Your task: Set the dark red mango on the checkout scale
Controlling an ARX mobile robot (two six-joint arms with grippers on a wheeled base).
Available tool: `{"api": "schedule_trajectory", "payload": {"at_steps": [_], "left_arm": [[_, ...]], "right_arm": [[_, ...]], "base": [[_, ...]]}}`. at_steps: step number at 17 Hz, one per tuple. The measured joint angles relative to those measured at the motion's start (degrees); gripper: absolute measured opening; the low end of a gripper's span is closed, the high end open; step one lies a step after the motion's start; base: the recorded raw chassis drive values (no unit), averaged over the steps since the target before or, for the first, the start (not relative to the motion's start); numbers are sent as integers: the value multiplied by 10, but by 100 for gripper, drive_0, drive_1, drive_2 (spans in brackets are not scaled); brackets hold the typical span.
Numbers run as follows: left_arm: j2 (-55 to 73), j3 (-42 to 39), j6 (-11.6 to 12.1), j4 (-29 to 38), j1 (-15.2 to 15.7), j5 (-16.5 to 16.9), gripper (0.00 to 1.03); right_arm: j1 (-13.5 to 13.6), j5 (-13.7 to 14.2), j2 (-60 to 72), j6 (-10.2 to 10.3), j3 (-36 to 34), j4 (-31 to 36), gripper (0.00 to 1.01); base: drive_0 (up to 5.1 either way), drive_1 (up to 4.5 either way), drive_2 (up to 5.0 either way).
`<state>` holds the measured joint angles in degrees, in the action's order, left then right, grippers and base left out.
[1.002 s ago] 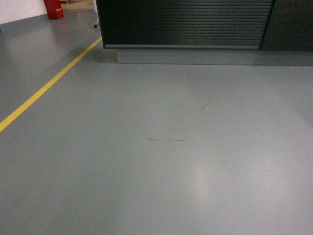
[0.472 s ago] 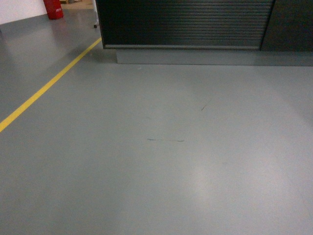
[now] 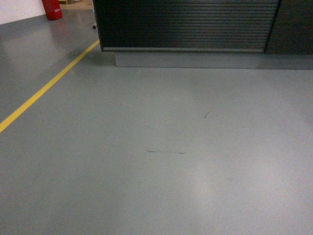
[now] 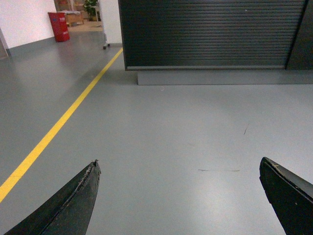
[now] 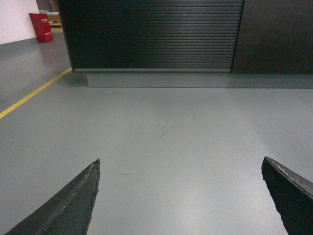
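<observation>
Main risk, as a judgement: the base rolls up to the checkout [image 3: 186,24] with no mango and no scale in any view, so neither can be located from here; both claws are empty, so either the fruit is not yet picked or it sits out of sight, and the worktop top is cut off above every frame, so the scale spot is a guess. Driving on could bump the grey plinth [image 3: 205,59] or drift over the yellow floor line [image 3: 46,88]. Left claw [image 4: 178,196] is spread wide, holding nothing; right claw [image 5: 181,196] likewise wide apart and empty. Room: smooth grey floor [image 3: 146,186] with glare, faint scuff marks [image 3: 166,152], slatted dark front, red bin [image 3: 51,9] far left by a white wall.
</observation>
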<state>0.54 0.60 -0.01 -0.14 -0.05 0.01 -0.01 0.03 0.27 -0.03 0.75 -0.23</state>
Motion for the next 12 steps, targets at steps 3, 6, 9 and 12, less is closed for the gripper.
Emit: {"api": "schedule_trajectory", "payload": {"at_steps": [3, 6, 9, 12], "left_arm": [[0, 0, 0, -1, 0, 0, 98], [0, 0, 0, 0, 0, 0, 98], [0, 0, 0, -1, 0, 0, 98], [0, 0, 0, 0, 0, 0, 98]], "right_arm": [[0, 0, 0, 0, 0, 1, 98], [0, 0, 0, 0, 0, 0, 98], [0, 0, 0, 0, 0, 0, 98], [0, 0, 0, 0, 0, 0, 98]], "base": [[7, 363, -349], [7, 363, -349], [7, 363, -349], [7, 363, -349]]}}
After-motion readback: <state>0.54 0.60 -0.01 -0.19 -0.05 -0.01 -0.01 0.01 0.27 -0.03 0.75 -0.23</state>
